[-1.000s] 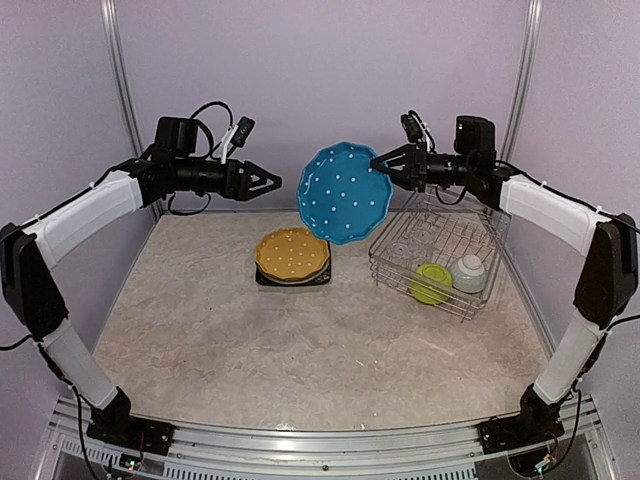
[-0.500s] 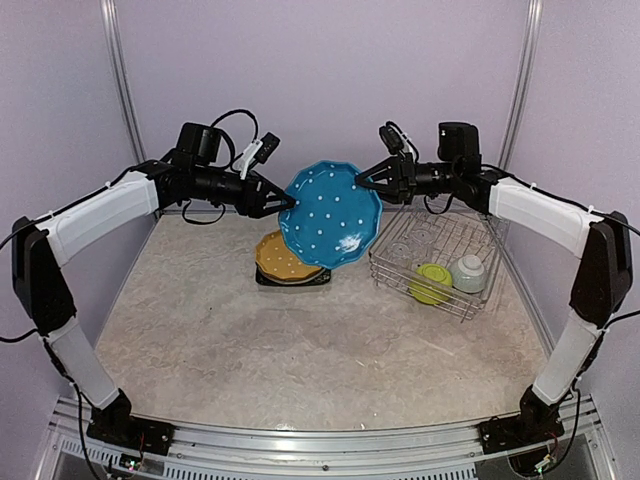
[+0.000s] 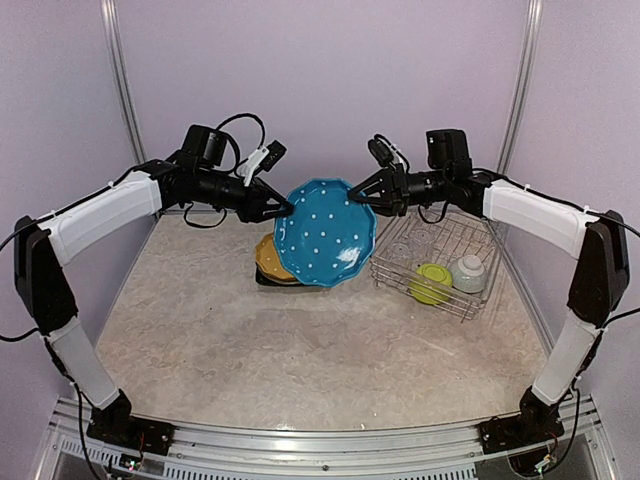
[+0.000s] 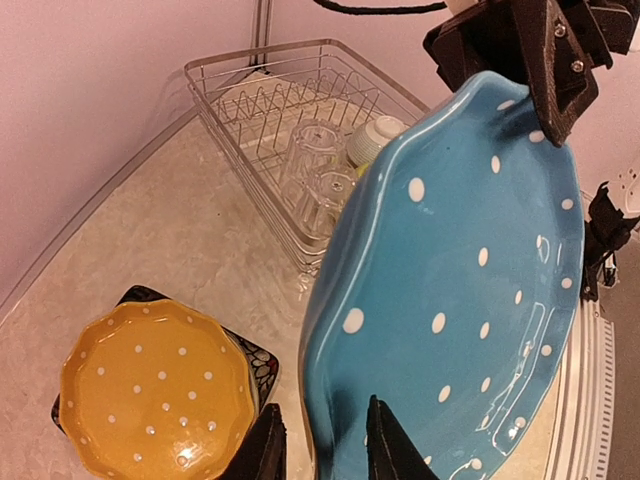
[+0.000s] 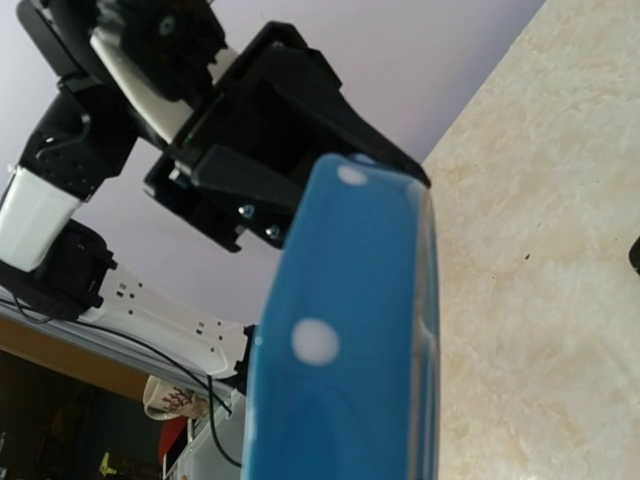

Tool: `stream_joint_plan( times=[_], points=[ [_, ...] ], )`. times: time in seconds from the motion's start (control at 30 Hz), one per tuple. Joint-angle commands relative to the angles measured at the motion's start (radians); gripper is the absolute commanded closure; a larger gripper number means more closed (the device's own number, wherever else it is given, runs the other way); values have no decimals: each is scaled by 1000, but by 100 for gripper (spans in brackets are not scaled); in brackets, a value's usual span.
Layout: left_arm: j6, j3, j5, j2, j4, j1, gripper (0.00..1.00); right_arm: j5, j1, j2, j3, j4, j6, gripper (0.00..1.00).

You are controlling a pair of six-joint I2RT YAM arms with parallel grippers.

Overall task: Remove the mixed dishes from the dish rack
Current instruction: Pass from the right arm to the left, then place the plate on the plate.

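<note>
Item: blue white-dotted plate (image 3: pixel 325 232), tilted on edge in mid-air above the counter (image 3: pixel 250 350), between the stacked plates on the left and the dish rack (image 3: pixel 400 283) on the right

Holders: right end effector (image 3: pixel 365 192) clamped on the plate's far right rim; left end effector (image 3: pixel 285 208) pinching the left rim, one finger on each face

Step in hand, as I judge it: a hand-over from right arm to left, both gripping at once

In the rack: lime-green bowl (image 3: pixel 432 282), pale grey-green bowl (image 3: pixel 468 272), two clear glasses (image 3: pixel 410 240)

Unloaded: yellow plate (image 3: pixel 265 258) resting on the black square plate (image 3: pixel 268 280), partly hidden behind the blue one

Next move calls for: the right end effector to let go and back off to the right, clear of the rim, then the left arm to level the plate and lower it onto the stack
</note>
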Motion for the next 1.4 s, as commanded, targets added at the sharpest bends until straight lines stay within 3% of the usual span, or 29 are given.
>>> stream_joint_plan(
  times=[0.0,0.23,0.4,0.53,0.63,0.73,0.77,0.87,1.13,1.37],
  points=[
    [40,35,-45,29,-45,-24,75,-58,12,-6,30,48,-10,100],
    [37,43,-62,40,-54,-30,100,-57,12,3,46,17,-31,100],
    [-16,46,-79,41,-41,-21,100,-48,10,8,47,-1,-39,100],
    [-146,47,-58,40,-16,16,100,-8,-14,10,47,-5,-33,69],
    [-245,42,-66,38,-1,45,100,61,-43,1,44,-36,-37,30],
    [-327,21,-45,35,31,77,100,122,-78,-21,19,-40,-37,7],
    [-357,16,-39,36,36,86,100,149,-92,-31,9,-45,-36,3],
    [-439,15,-53,47,36,114,100,222,-133,-58,-7,-60,-42,1],
    [-668,93,-253,139,-80,186,100,321,-191,-118,-45,-88,-69,1],
    [-736,87,-289,199,-84,202,100,323,-200,-142,-104,-50,-43,1]
  ],
)
